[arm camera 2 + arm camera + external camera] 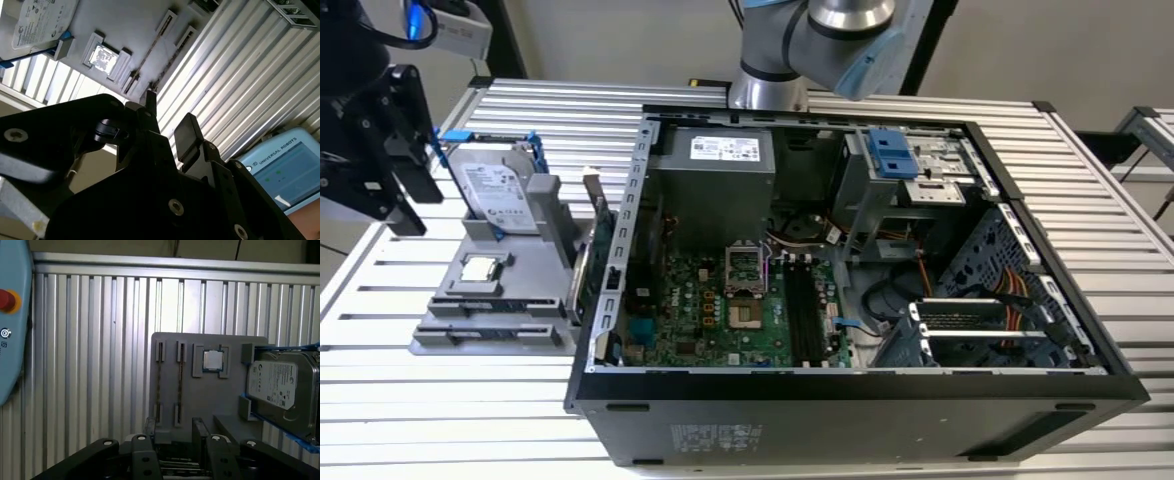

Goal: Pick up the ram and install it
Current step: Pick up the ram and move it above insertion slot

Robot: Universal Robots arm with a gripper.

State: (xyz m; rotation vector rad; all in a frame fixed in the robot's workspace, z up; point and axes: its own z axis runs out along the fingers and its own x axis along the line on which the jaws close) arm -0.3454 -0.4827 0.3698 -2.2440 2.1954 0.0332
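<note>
The tool (175,432) hangs open and empty near the gray holder (200,405), at the computer case's (854,400) nine o'clock in the exterior view. The ram (179,377) stands edge-up there; a misaligned descent could catch the neighbouring stick (159,377) instead.

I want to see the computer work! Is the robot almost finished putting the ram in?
Not yet. Nothing looks done: both ram sticks sit in the gray holder, and the long black slots look empty. The fingers are open and hold nothing, hovering near the holder. Picking up and installing are both left.
</note>
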